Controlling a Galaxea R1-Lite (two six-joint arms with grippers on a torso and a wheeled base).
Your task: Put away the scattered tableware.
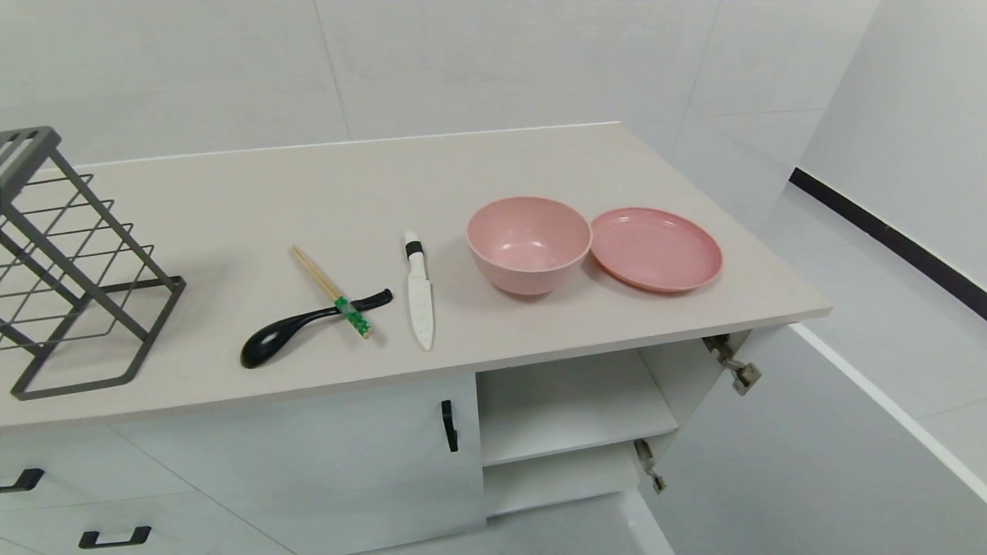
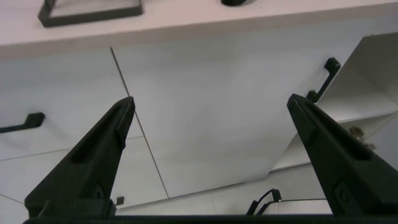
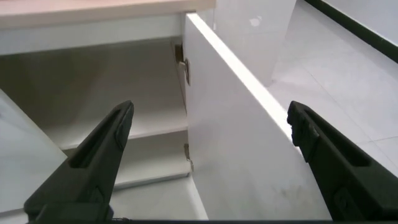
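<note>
While L end effector (image 2: 211,102), R end effector (image 3: 211,107) gape released, cabinet door (image 3: 249,155) (rt) stands open.

A kitchen with a white-tiled wall (image 1: 463,62). The pale counter (image 1: 231,200) carries a wire dish rack (image 1: 69,254), bowl (image 1: 528,243), plate (image 1: 655,248), knife (image 1: 419,289), spoon (image 1: 285,339) and chopsticks (image 1: 328,289). White cabinet fronts (image 2: 205,124) with black handles (image 2: 22,122) stand ahead of the left end effector (image 2: 211,102). An open cupboard (image 3: 112,93) with shelves (image 3: 124,124) faces the right end effector (image 3: 210,111).
</note>
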